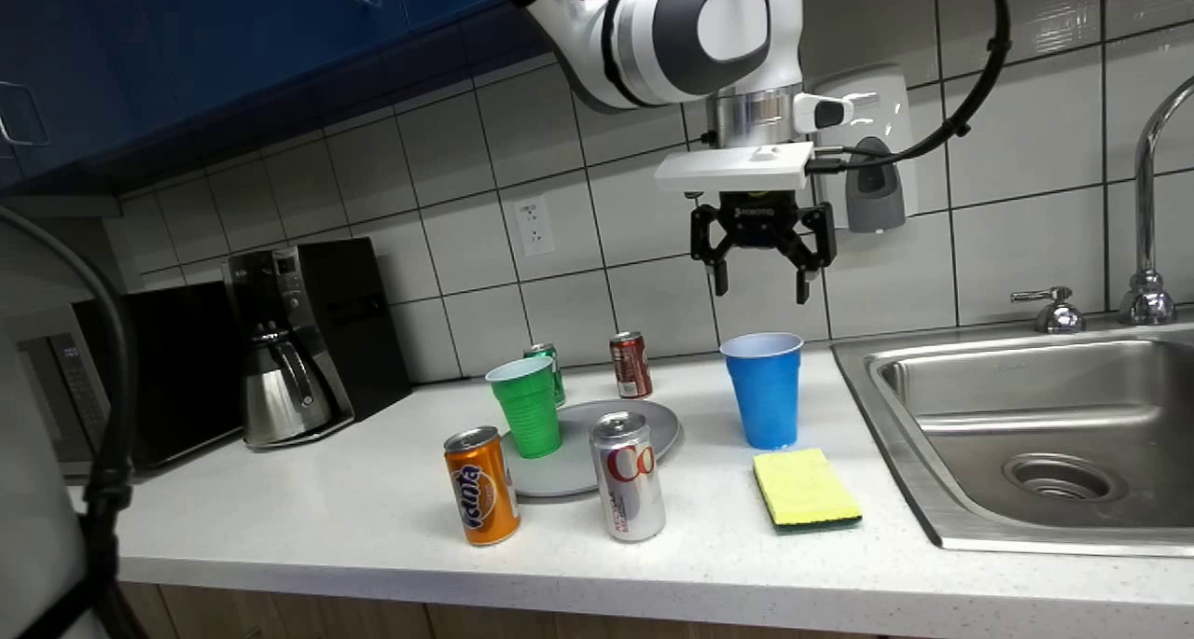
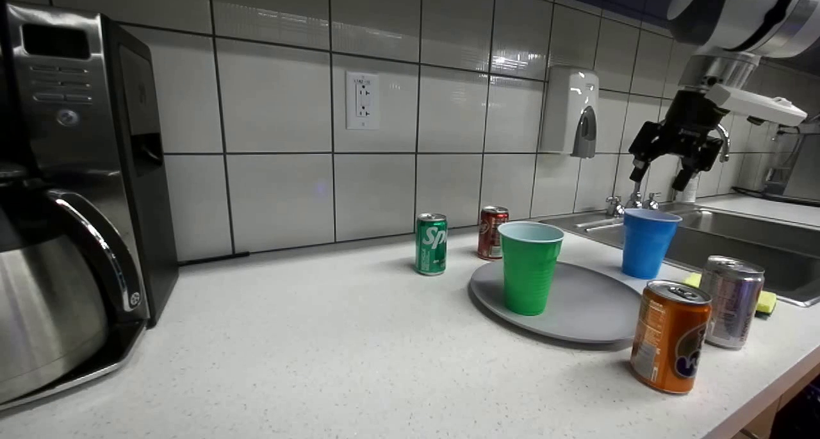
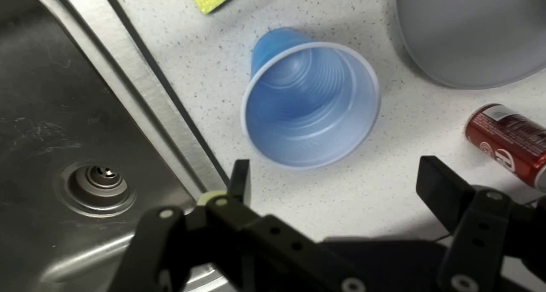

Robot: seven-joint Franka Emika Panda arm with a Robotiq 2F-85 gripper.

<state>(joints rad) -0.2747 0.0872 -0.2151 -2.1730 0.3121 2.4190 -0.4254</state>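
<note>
My gripper (image 1: 761, 286) hangs in the air over the counter, fingers spread wide with nothing between them. Nearest beneath it stands an upright blue plastic cup (image 1: 765, 396), apart from the fingertips. Looking down in the wrist view, the cup's pale open mouth (image 3: 311, 108) lies just ahead of the spread fingers, and its inside looks empty. A yellow sponge (image 1: 807, 490) with a dark green underside lies beside the cup. To the cup's other side, a green cup (image 2: 530, 269) stands upright on a grey plate (image 2: 589, 304). A red can (image 3: 509, 145) shows at the wrist view's right.
An orange Fanta can (image 1: 482, 490) and a silver cola can (image 1: 627, 480) stand near the counter's front edge. By the tiled wall is a Sprite can (image 2: 431, 243). The steel sink (image 1: 1073, 538), faucet (image 1: 1145, 201), soap dispenser (image 2: 567, 112) and coffee maker (image 1: 350, 322) surround the area.
</note>
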